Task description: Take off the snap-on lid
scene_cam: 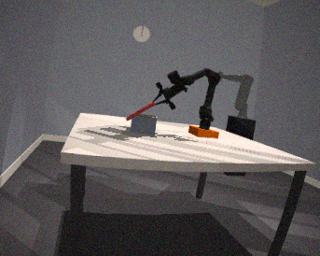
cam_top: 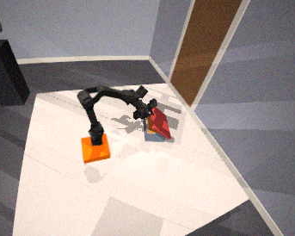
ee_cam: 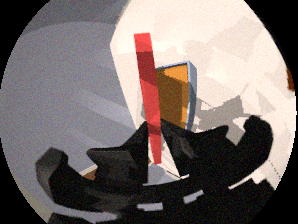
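Observation:
The red lid (cam_top: 162,124) (scene_cam: 140,112) (ee_cam: 148,90) is off its seat and steeply tilted. Its edge toward the arm is raised, and its far edge hangs lower, past the far side of the box. The blue-grey storage box (cam_top: 154,137) (scene_cam: 144,126) (ee_cam: 193,95) stands upright on the table, partly uncovered, its orange inside showing. Whether the lid's underside touches the far rim is not clear. My gripper (cam_top: 150,113) (scene_cam: 155,102) (ee_cam: 153,122) is shut on the lid's raised edge, above the arm side of the box. The lid hides part of the box opening in the wrist view.
The white table (cam_top: 59,181) (scene_cam: 186,154) carries the arm's orange base (cam_top: 95,154) (scene_cam: 203,132), which stands away from the box. The table's far edge lies beyond the lid, near the wall. A dark pedestal (cam_top: 9,73) (scene_cam: 241,127) stands off the table.

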You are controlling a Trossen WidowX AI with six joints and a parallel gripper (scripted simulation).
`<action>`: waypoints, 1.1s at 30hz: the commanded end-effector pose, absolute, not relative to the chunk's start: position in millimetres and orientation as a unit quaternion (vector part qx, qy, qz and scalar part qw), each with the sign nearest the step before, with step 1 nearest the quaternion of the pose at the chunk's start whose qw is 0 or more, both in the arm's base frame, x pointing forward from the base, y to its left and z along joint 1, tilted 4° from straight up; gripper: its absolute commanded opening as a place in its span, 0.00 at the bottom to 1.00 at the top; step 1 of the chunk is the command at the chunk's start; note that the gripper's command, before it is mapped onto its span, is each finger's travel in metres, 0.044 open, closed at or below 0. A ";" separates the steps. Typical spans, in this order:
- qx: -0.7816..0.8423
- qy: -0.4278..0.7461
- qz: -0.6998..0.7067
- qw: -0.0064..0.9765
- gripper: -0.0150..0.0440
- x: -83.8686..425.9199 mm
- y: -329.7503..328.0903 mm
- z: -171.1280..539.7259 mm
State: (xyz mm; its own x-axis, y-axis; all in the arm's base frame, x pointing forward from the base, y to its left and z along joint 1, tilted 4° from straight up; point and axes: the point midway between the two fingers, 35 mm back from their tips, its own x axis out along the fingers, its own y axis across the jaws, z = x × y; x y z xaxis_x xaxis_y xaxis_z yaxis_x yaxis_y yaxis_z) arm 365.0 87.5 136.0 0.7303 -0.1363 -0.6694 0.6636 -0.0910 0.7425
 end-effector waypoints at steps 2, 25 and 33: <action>0.671 0.196 -0.306 0.646 0.25 373.3 87.3 145.8; 0.671 0.196 -0.306 0.646 0.25 379.2 87.0 175.6; 0.671 0.196 -0.306 0.646 0.25 379.5 87.2 186.0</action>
State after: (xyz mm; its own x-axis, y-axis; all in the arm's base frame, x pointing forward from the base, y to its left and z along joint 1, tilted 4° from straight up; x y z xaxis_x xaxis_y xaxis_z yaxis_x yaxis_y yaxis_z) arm 377.5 86.3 177.1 0.7275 -0.1369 -0.6723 0.6667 -0.0900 0.7399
